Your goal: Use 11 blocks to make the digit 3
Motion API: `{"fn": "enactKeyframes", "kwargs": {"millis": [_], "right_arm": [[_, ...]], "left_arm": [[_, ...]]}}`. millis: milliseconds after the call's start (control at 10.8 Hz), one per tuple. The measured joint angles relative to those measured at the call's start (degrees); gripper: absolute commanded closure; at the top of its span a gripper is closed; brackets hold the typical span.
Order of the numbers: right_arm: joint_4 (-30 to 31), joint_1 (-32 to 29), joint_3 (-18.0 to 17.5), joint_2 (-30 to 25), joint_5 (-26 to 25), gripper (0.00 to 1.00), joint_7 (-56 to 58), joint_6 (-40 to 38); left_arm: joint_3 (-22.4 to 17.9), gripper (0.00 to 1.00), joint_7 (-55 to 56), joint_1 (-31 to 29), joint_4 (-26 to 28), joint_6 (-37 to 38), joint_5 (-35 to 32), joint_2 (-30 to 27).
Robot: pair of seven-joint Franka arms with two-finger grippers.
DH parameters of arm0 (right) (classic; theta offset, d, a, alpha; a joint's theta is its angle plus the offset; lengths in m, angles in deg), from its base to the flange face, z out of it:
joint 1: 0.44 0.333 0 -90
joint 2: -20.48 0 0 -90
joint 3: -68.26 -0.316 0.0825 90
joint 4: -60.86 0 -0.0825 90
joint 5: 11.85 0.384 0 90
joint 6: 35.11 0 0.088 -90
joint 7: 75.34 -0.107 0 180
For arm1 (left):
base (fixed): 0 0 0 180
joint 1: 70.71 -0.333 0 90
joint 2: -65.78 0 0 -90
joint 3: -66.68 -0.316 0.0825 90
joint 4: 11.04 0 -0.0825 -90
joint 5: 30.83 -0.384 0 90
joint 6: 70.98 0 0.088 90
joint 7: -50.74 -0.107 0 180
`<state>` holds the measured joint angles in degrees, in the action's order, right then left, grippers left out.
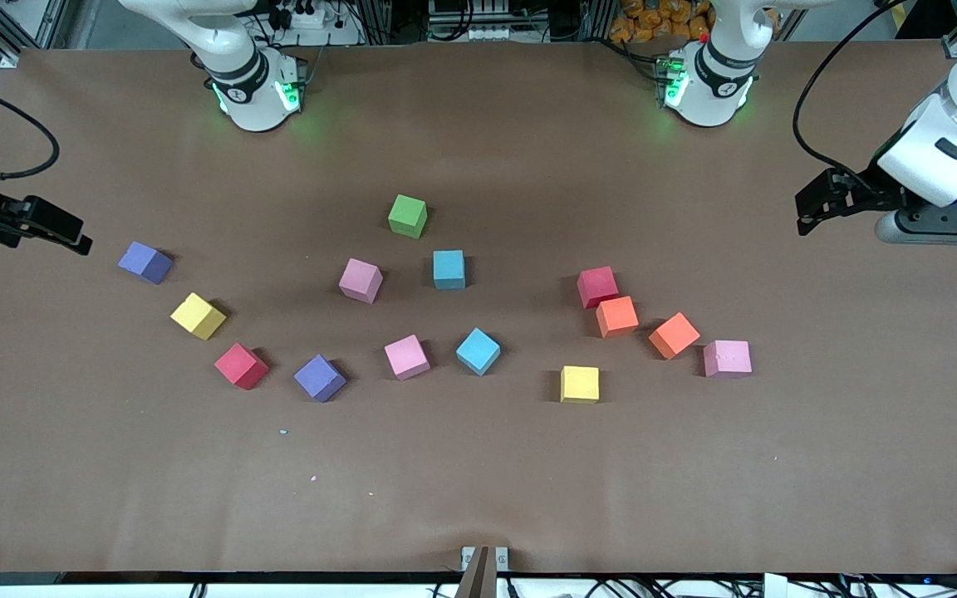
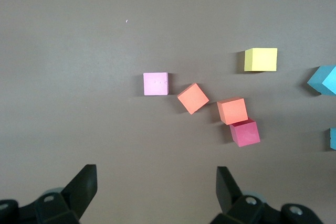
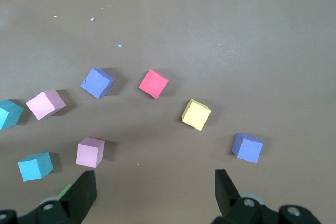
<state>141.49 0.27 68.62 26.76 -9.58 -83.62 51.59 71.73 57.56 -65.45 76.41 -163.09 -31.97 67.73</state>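
Several blocks lie loose and scattered across the brown table (image 1: 478,482); no digit 3 shows. Toward the left arm's end lie a red block (image 1: 597,286) (image 2: 244,132), two orange blocks (image 1: 616,316) (image 1: 674,335), a pink block (image 1: 727,358) (image 2: 156,83) and a yellow block (image 1: 580,384) (image 2: 260,59). Mid-table lie green (image 1: 407,216), blue (image 1: 449,269) and pink (image 1: 360,280) blocks. A purple block (image 1: 145,262) (image 3: 247,147) and a yellow one (image 1: 198,316) (image 3: 196,114) lie toward the right arm's end. My left gripper (image 1: 811,212) (image 2: 156,182) and right gripper (image 1: 71,237) (image 3: 155,184) hang open and empty over the table's ends.
Nearer the front camera lie a red block (image 1: 241,365), a purple one (image 1: 319,378), a pink one (image 1: 406,356) and a blue one (image 1: 478,350). Small foam crumbs (image 1: 283,432) dot the table. The arm bases (image 1: 258,87) stand at the table's back edge.
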Motion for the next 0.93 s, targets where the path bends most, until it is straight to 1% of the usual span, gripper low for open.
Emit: {"fn": "enactKeyframes", "kwargs": {"millis": [927], "right_arm": [[0.0,0.0,0.01,0.04,0.0,0.0,0.0,0.02]], "left_arm": [[-0.14,0.0,0.16,-0.26,0.09,0.03,0.0,0.24]]}}
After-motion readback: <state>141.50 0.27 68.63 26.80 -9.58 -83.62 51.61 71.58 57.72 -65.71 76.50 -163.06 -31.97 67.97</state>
